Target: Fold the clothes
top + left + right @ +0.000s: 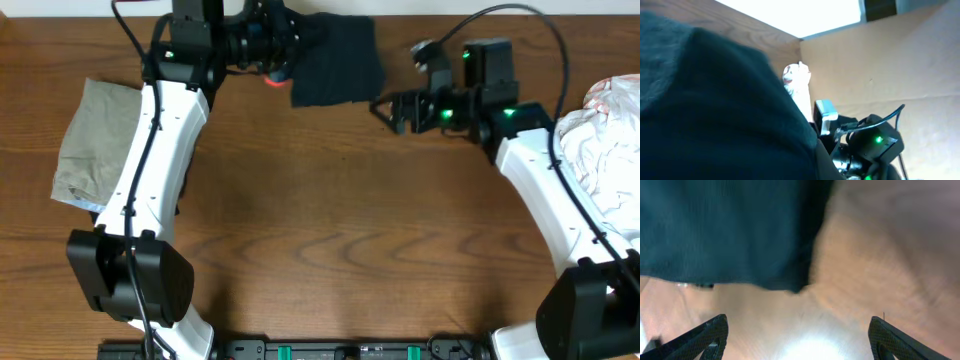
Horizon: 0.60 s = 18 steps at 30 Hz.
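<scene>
1. Held up over the far middle of the table (330,230): the black trousers (335,60), hanging in a compact dark block, with a spot of orange-red trim at the near left corner.
2. Clamped shut on the left edge of that block, by all appearances: the left gripper (268,52). Impossible to judge the depth of the bite, with dark cloth filling most of the left wrist view.
3. Spread wide and holding nothing: the right gripper (383,108), just right of the near right corner of the trousers, with only air between its fingers (705,335).
4. Likely trouble first: the hanging block swinging away from the right gripper, owing to a single-sided hold and no pin on the right edge.
5. Next: closing the right jaws on only one layer, or on air alone, given the gap to the cloth; hence a crooked or half-made fold.
6. Also possible: a shallow left pinch letting go under tension, dropping the soft fabric in a heap.
7. Lesser hazard: snagging the khaki-grey garment (95,140) beside the left arm, or the white fabrics (605,130) close to the right arm, on any wide sweep.
</scene>
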{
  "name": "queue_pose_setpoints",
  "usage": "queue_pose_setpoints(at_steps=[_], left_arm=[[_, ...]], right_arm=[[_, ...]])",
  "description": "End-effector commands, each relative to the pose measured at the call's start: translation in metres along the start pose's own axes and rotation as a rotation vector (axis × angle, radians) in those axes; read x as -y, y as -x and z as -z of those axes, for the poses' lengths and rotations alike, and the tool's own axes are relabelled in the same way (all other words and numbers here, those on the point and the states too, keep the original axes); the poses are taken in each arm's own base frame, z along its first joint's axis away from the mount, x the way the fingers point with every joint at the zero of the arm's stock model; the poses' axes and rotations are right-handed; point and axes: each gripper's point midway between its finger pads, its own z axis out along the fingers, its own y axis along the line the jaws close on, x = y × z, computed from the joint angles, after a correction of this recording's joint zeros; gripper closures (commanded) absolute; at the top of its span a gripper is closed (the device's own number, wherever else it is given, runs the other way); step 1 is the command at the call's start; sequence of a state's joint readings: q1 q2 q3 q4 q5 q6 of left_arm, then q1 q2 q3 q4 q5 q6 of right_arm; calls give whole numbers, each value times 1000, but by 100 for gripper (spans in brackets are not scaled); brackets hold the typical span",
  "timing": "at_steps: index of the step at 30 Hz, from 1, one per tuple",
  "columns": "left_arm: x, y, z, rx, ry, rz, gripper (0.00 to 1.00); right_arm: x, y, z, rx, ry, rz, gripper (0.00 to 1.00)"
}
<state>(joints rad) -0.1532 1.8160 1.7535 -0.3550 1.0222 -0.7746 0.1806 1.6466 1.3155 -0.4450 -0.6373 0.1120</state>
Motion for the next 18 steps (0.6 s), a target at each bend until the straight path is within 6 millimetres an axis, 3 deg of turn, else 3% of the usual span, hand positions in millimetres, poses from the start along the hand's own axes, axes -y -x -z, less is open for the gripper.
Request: queue_pose_setpoints(at_steps=[1,9,13,18], left_arm=[[32,0,9,-1,-70,20,94],[58,7,18,38,-130,18,94],[71,13,21,59,-166,9,94],[78,16,22,70,-190,10,94]], right_arm=[[6,18,5,61,14,-52,11],[-18,31,9,103,153,-8,10],[-46,19,12,89,303,254,10],[-50,17,13,88,324,278,9]])
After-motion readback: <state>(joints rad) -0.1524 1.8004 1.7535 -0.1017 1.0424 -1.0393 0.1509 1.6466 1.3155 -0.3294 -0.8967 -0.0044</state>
